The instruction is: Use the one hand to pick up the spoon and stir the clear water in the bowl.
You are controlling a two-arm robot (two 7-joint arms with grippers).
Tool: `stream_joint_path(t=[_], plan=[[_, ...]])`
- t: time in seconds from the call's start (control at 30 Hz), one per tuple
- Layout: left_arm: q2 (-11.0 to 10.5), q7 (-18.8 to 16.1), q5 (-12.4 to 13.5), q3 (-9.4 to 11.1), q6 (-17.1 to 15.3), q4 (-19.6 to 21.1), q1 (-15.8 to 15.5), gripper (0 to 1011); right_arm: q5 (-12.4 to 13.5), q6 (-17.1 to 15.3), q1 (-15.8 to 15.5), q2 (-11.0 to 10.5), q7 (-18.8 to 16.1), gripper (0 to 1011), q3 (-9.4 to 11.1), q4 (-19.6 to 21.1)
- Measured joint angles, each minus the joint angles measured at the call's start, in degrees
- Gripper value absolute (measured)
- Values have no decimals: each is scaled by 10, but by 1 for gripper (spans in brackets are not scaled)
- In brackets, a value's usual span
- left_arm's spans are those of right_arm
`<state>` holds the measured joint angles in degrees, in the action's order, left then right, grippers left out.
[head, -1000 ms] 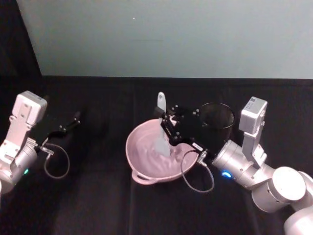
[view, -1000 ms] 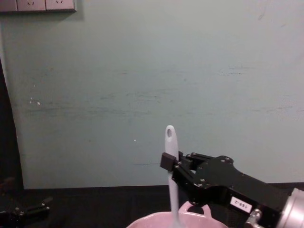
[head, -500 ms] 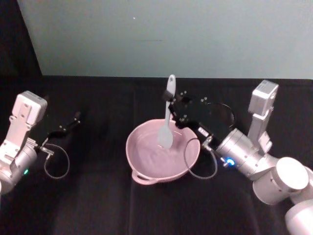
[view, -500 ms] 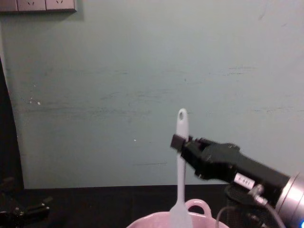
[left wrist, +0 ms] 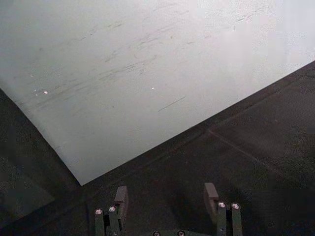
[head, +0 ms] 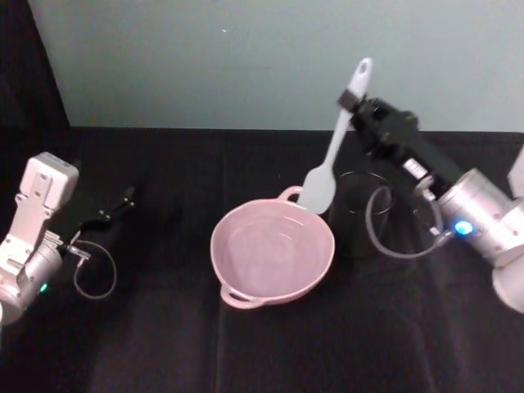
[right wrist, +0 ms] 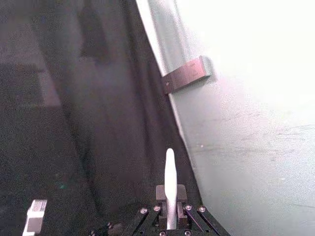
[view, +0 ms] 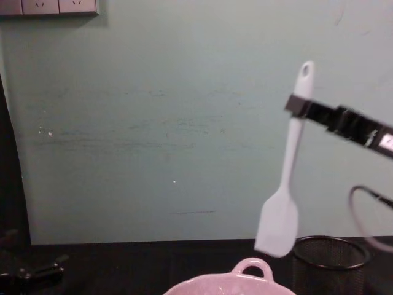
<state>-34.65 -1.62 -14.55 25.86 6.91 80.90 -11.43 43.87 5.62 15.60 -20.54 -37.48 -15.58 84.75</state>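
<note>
Above the bowl (head: 272, 252), pinching the spoon (head: 332, 152) high: right gripper (head: 354, 101). Parked far left, fingers spread: left gripper (left wrist: 166, 200).

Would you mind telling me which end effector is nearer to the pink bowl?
The right end effector, raised above the bowl's far right side with the spoon. The left end effector sits away at its left.

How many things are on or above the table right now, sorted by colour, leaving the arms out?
Pink: 1, the bowl.
White: 1, the spoon, held above the bowl's rim by the right gripper.
Black: 1, the mesh cup.
Total: 3.
</note>
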Motion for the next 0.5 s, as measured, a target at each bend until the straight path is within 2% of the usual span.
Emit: stream_joint_path(t=[0.07, 0.2, 0.37, 0.5], plan=[[0, 0, 0, 0, 0, 0, 0, 1011, 26, -18, 0, -12, 5, 111, 16, 7], [0, 0, 0, 0, 0, 0, 0, 1011, 55, -35, 4, -24, 13, 111, 34, 4], [0, 0, 0, 0, 0, 0, 0, 1011, 78, -45, 15, -31, 20, 112, 45, -19], [0, 0, 0, 0, 0, 0, 0, 1011, 86, -46, 32, -33, 22, 112, 42, -55]])
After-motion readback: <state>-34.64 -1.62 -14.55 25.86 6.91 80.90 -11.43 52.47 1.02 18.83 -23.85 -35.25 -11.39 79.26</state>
